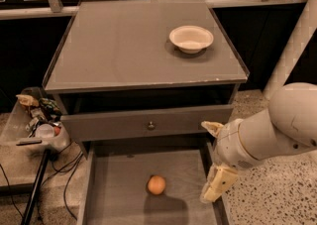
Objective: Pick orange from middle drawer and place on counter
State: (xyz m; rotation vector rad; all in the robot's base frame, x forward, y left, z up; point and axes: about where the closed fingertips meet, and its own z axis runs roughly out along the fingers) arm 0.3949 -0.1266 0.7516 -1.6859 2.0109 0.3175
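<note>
The orange (156,185) lies alone on the flat grey floor of the pulled-out middle drawer (119,189), near its centre. My gripper (212,162) hangs at the drawer's right wall, to the right of the orange and apart from it. Its two pale fingers stand spread, one (212,127) up by the drawer front above and one (218,185) lower down, with nothing between them. The counter (129,45) is the grey cabinet top above.
A white bowl (191,38) sits on the counter at the back right. A drawer front with a round knob (151,126) juts out above the open drawer. A bin of clutter (42,122) and cables stand on the left; a white pillar (297,40) stands on the right.
</note>
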